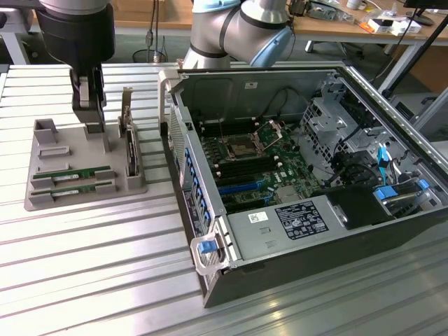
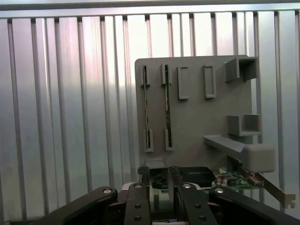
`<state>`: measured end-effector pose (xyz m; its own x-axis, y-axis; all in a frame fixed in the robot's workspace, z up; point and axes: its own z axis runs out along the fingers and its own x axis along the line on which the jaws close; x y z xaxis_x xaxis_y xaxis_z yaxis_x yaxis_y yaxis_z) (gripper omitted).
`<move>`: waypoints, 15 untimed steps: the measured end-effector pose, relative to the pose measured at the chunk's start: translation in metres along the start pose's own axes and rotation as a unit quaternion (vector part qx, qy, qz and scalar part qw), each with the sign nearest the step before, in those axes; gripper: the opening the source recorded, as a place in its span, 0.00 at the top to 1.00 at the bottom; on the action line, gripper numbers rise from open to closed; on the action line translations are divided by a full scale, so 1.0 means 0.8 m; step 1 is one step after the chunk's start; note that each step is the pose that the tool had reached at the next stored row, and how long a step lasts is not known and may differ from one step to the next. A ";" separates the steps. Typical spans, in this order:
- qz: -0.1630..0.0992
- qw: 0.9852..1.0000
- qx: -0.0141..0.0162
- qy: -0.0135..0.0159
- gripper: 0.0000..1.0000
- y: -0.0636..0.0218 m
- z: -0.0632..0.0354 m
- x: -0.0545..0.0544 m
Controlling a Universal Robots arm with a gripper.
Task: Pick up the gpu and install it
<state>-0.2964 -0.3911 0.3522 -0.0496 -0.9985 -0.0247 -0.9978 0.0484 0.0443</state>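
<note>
The gpu (image 1: 75, 172) is a dark card with a metal bracket, standing on edge in a slot of the grey holder tray (image 1: 42, 199). Two thin green memory sticks sit parallel to each other on the tray. In the wrist view both sticks appear edge-on on the tray (image 2: 197, 122). My gripper (image 1: 91, 119) hangs over the tray's back end, a short way from the sticks and touching neither. Its fingers (image 2: 143, 176) stand apart, and the gripper (image 2: 159, 172) is open with nothing in it.
The gpu, an upright dark card with a metal bracket (image 1: 129, 150), stands at the tray's end nearest the case; in the wrist view this card (image 2: 197, 176) is close by my fingers. The open computer case (image 1: 210, 259) with its motherboard (image 1: 252, 161) is on the exterior view's right. Everything rests on a ribbed metal table (image 1: 84, 273).
</note>
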 end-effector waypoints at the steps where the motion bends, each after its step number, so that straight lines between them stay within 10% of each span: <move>1: 0.000 1.000 0.000 0.000 0.70 0.000 0.001 0.000; 15: 0.000 1.000 0.000 0.000 0.70 -0.001 0.012 0.000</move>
<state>-0.2963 -0.3911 0.3427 -0.0495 -0.9985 -0.0247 -0.9978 0.0484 0.0444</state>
